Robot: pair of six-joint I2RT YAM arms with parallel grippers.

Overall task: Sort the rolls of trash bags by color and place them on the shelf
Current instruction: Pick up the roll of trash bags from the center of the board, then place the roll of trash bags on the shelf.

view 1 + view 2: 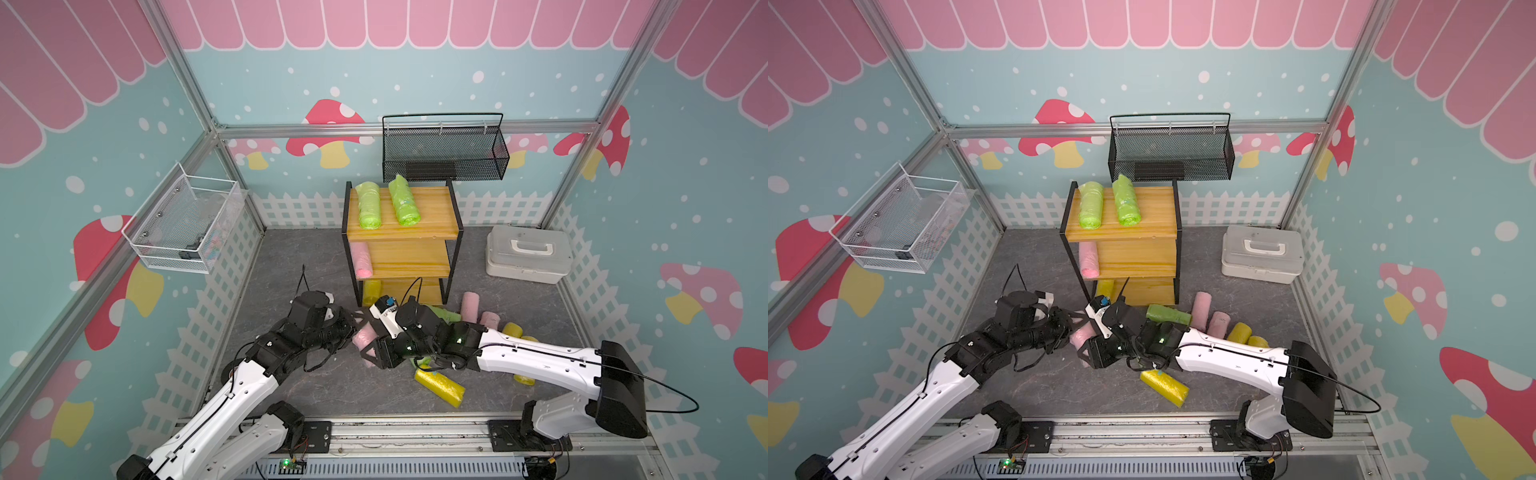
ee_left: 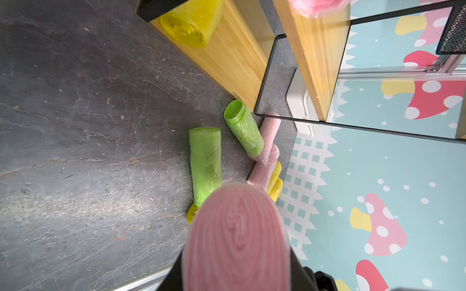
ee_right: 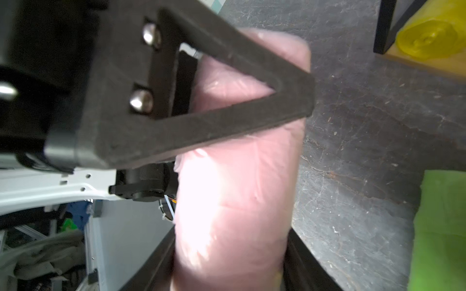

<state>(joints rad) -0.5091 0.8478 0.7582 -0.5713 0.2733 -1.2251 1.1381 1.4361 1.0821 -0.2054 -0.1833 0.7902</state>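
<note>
The pink roll point(image 3: 237, 191) is crinkly plastic, the shelf point(image 1: 434, 208) smooth wood.

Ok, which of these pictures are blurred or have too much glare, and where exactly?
Left wrist view: the held pink roll sits at the lens and is out of focus, while the green rolls and the floor are sharp. Right wrist view: glare washes out that roll's side. Both top views: sharp and evenly lit.

1. Both top views: bright, even overhead light; soft shadows on the grey floor point(image 1: 340, 395); wide-angle stretch toward the edges.
2. Left wrist view: the close pink roll point(image 2: 237, 239) is out of focus.
3. Right wrist view: glare bleaches that roll.
</note>
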